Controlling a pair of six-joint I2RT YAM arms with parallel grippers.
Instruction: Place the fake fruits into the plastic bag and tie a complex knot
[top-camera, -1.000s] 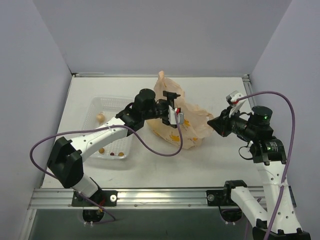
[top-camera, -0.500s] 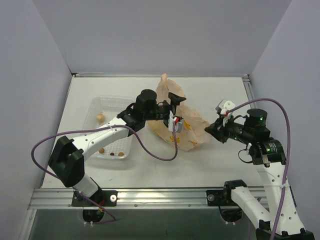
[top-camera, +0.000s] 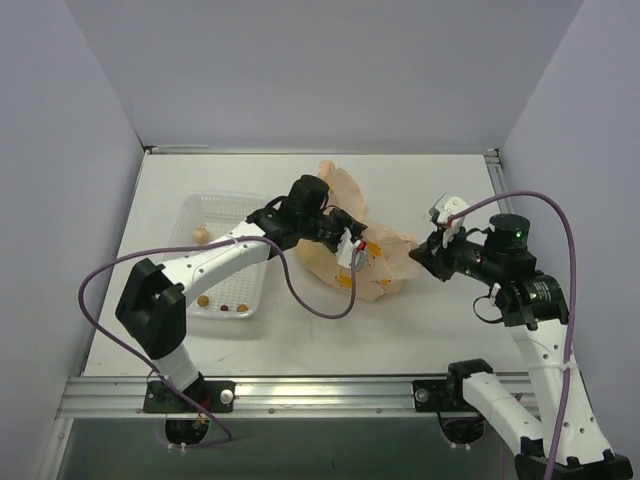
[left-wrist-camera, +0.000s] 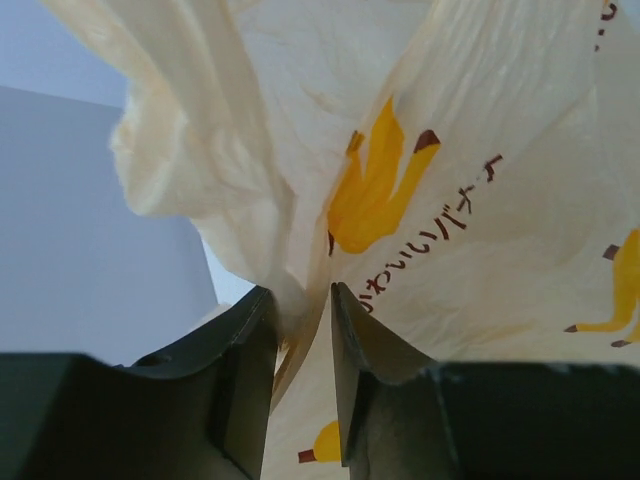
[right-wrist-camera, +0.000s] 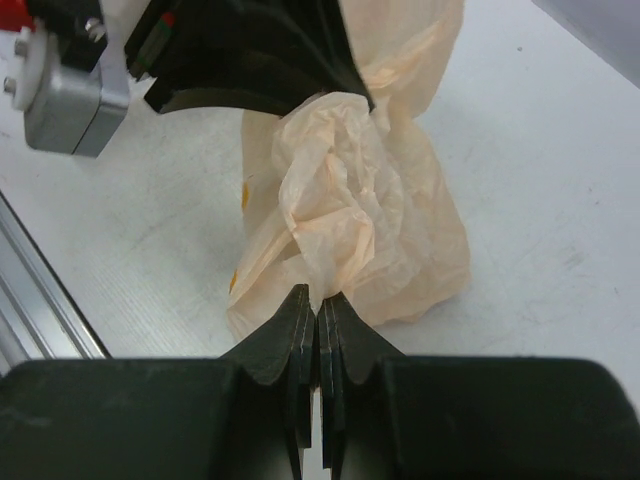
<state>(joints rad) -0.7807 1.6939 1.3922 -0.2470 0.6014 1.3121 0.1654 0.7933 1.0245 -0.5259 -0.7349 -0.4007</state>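
Top external: left hand, right hand reach inward, right pinching plastic bag, left closing on it.

Brown Japanese lettering, apparently かわいいバナナ, on plastic bag

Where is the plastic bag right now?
In the top view the plastic bag lies mid-table, right of the white mesh tray, between the left gripper and the right gripper, the right pinching it, the left closing on it.
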